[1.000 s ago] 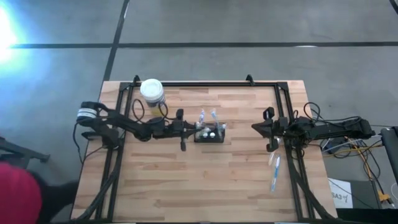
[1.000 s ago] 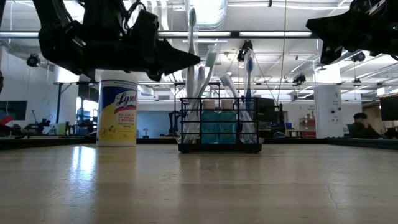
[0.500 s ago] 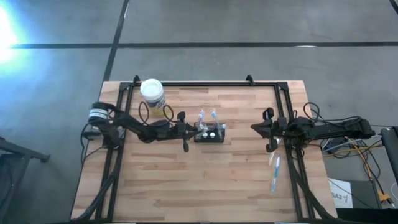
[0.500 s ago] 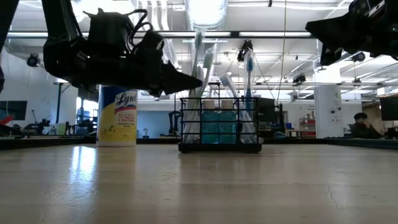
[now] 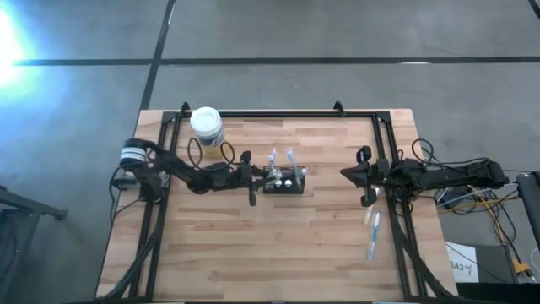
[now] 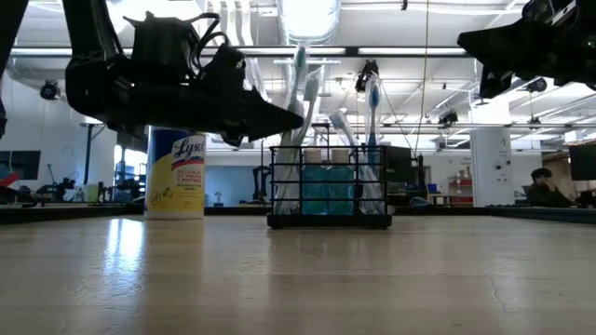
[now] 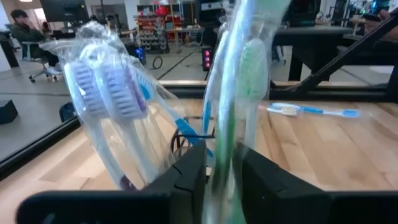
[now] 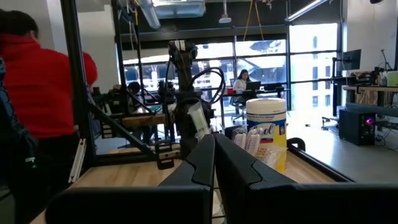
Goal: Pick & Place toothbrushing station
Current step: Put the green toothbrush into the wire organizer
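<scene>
Since a second ago, left gripper [image 5: 258,177] has reached the small black slotted wire holder [image 5: 284,183].
Its jaws are around a green wrapped toothbrush [image 7: 239,93] standing in that mid-table holder; right gripper [image 5: 350,173], jaws together, hovers at the right, beyond a loose blue-white toothbrush [image 5: 372,233].

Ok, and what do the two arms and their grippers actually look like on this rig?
Both arms are dark, slim and jointed. The left arm has a white-banded section near its base and black cable loops along it; the right arm trails cables with some yellow ones at its base. The left gripper and right gripper each have two black, angular, tapering fingers.
</scene>
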Controlling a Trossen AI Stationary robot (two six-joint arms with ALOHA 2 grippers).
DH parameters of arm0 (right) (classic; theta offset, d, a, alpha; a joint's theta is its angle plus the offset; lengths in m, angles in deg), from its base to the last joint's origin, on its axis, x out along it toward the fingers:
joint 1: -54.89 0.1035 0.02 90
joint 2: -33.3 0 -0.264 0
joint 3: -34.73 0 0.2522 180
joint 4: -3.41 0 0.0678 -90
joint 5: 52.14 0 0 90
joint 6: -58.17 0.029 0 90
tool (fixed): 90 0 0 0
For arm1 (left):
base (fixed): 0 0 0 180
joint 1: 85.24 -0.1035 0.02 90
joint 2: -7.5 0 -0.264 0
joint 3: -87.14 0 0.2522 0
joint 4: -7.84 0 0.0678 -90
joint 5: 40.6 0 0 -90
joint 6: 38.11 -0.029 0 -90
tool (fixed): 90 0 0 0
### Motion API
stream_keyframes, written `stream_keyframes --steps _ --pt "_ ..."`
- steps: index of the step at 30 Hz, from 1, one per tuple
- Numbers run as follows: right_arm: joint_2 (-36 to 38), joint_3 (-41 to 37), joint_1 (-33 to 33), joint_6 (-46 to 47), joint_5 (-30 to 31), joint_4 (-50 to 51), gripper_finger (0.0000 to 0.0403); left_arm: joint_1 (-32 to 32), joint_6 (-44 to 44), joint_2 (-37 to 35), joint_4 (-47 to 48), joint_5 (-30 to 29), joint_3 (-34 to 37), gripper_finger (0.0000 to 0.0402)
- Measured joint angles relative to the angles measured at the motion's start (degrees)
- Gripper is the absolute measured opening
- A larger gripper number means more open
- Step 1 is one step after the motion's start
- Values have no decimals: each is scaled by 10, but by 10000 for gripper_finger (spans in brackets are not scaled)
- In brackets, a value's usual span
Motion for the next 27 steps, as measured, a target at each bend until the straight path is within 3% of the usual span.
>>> stream_keyframes --steps 12,18,22,27 --pt "0 0 0 0 0 0 11 0 -5 -41 36 1 -1 147" --pt "0 0 0 0 0 0 11 0 -16 -77 50 9 -1 157" --pt "0 0 0 0 0 0 11 0 -20 -85 62 17 -2 136" --pt "0 0 0 0 0 0 11 0 -30 -85 85 32 -2 46"
